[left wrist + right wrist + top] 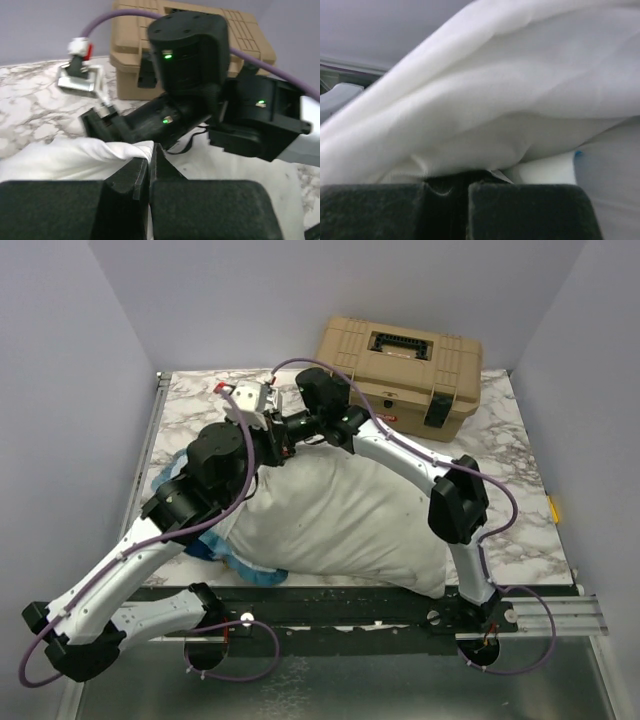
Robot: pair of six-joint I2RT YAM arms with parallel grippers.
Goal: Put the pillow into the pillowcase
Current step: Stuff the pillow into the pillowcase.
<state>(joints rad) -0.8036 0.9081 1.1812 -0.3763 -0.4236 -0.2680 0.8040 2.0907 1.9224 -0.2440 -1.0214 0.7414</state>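
The plump white pillow (350,525) lies across the middle of the table. The pillowcase (248,568) shows as blue frilled edging at the pillow's near left end and under my left arm (172,472). Both grippers meet at the pillow's far left corner. My left gripper (270,450) (150,151) is shut on a fold of white fabric (75,157). My right gripper (285,433) (447,177) is shut on thin white fabric (485,100) that drapes over its jaws, with a blue fleck (578,154) beside it. I cannot tell whether this fabric is the pillow or the case's white inside.
A tan plastic toolbox (400,365) stands at the back of the marble table (520,460); it also shows in the left wrist view (130,60). A small wrist camera with a red cable plug sits on the right arm near the grippers. Grey walls close in the sides.
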